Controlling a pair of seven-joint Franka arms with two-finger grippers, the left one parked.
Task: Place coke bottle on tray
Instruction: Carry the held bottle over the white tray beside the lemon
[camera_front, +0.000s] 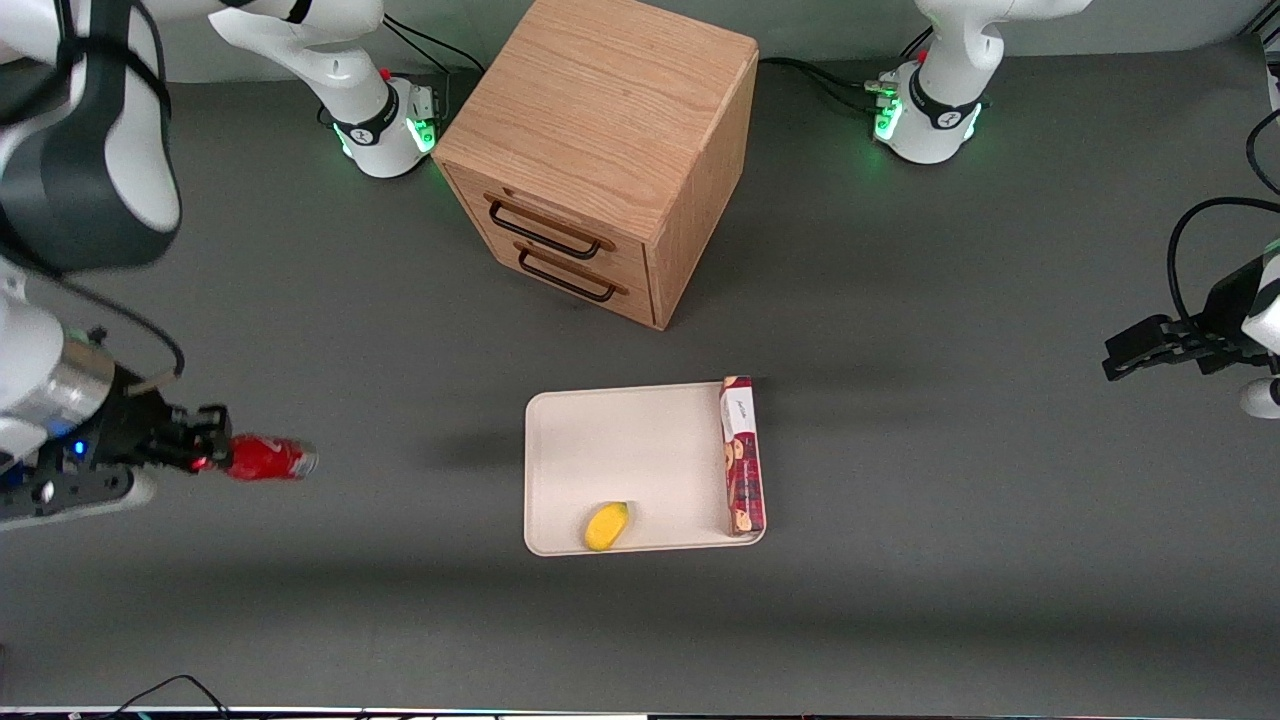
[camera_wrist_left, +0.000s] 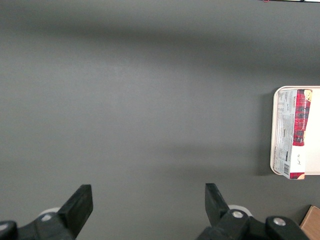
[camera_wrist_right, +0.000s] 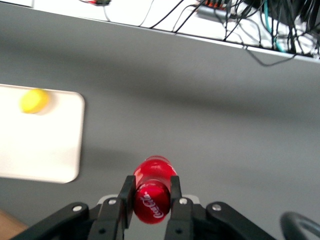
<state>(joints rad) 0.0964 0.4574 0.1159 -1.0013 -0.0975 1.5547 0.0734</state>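
Observation:
My right gripper (camera_front: 205, 452) is shut on the coke bottle (camera_front: 268, 458), a small red bottle with white script, and holds it lengthwise above the table toward the working arm's end. In the right wrist view the bottle (camera_wrist_right: 151, 196) sits clamped between the two black fingers (camera_wrist_right: 125, 196). The cream-white tray (camera_front: 610, 450) lies flat in front of the wooden cabinet, well apart from the bottle. It also shows in the right wrist view (camera_wrist_right: 45, 150) and its edge in the left wrist view (camera_wrist_left: 275, 135).
A yellow lemon (camera_front: 606, 526) lies on the tray near its front edge. A long red-brown biscuit box (camera_front: 742, 455) lies along the tray's edge toward the parked arm. The wooden drawer cabinet (camera_front: 600, 150) stands farther from the camera than the tray.

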